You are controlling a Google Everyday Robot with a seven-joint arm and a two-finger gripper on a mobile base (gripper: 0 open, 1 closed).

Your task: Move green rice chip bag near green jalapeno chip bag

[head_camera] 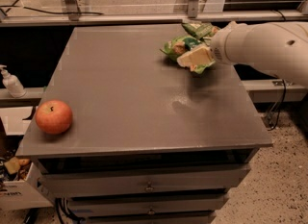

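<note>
The green rice chip bag (176, 48) is light green with tan chip pictures and sits at the far right of the grey table (130, 103). My gripper (195, 58) comes in from the right on a white arm and is open over this bag, covering its right part. The green jalapeno chip bag (198, 29) is smaller and darker. It lies just behind the rice chip bag at the table's back edge, partly hidden by the arm. The two bags are very close, and I cannot tell whether they touch.
A red apple (54, 117) sits near the table's front left corner. A soap bottle (10, 82) stands on a ledge to the left, below table height. Drawers run under the table top, and a rail runs along the back.
</note>
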